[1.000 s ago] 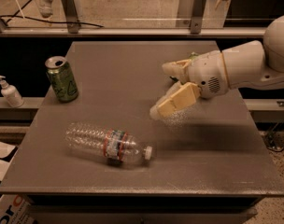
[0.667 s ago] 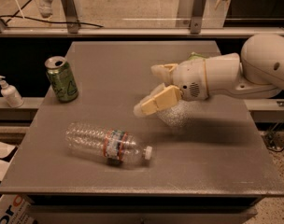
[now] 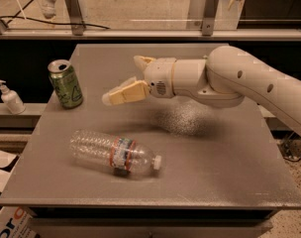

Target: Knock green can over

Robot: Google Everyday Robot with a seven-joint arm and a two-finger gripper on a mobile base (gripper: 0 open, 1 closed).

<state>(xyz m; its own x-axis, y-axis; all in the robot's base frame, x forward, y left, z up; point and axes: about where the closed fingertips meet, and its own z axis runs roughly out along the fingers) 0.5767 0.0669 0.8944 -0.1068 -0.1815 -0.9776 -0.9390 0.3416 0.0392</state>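
So the gripper [image 3: 123, 79] is hovering mid-frame, jaws spread open and gripping nothing, pointing left toward the green can [image 3: 66, 84], which is standing upright near the left edge of the grey table [image 3: 229, 172]. I'd be sweeping sideways into the can's upper half, so it's tipping rather than sliding off. A plastic bottle [image 3: 116, 155] is lying flat at lower left, and a pump bottle [image 3: 11, 98] is sitting off-table at far left.

Apparently only bare table [image 3: 98, 63] lies between gripper [image 3: 123, 79] and green can [image 3: 66, 84] leftward.

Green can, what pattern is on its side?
Dark-outlined triangle on the green can, camera view; gripper hovers beside it.
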